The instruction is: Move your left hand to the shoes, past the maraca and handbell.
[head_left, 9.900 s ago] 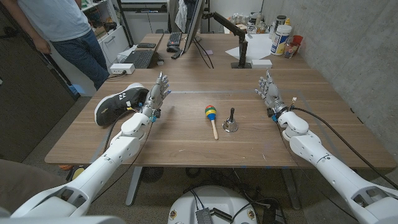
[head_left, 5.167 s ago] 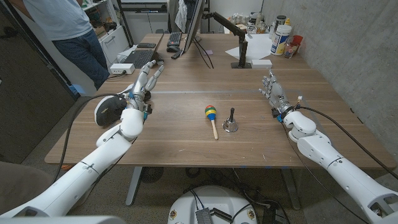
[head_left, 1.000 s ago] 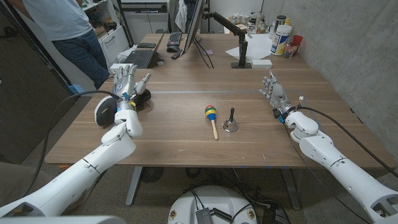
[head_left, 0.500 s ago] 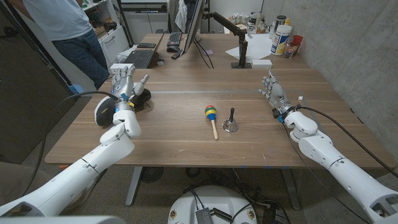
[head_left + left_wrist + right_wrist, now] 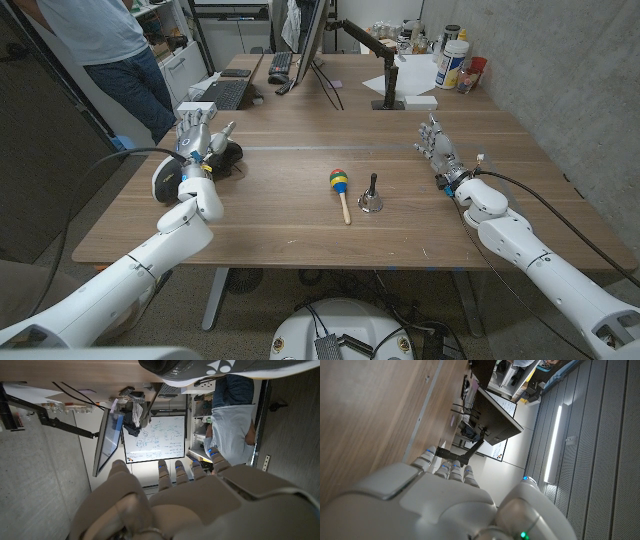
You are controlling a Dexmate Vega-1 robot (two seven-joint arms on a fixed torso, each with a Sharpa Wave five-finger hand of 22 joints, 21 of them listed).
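Your left hand (image 5: 196, 132) is up at the shoes (image 5: 185, 170) now, at the tabletop's (image 5: 300, 215) far left corner, with its fingers (image 5: 192, 113) spread and holding nothing. From the head view it stands directly over the black-and-white sneaker, hiding much of it; whether it touches the shoe or only hovers just above, I can't tell. The left wrist view backs this up: the shoe's sole and upper (image 5: 200, 369) sit close in front of the hand, fingers (image 5: 181, 471) pointing past it toward the room beyond.

The maraca (image 5: 340, 187) and the handbell (image 5: 371, 196) lie near the middle of the tabletop, side by side and apart, well to the right of your left arm. So I'd judge the passing part done, and the reach to the shoes essentially complete (at most a small settling onto or beside the sneaker is left, if contact is wanted).

Your right hand (image 5: 437, 147) stands on the right side of the tabletop, fingers apart and pointing forward, grasping nothing, well apart from the handbell.

A person (image 5: 100, 45) stands behind the far left corner, near the shoes.
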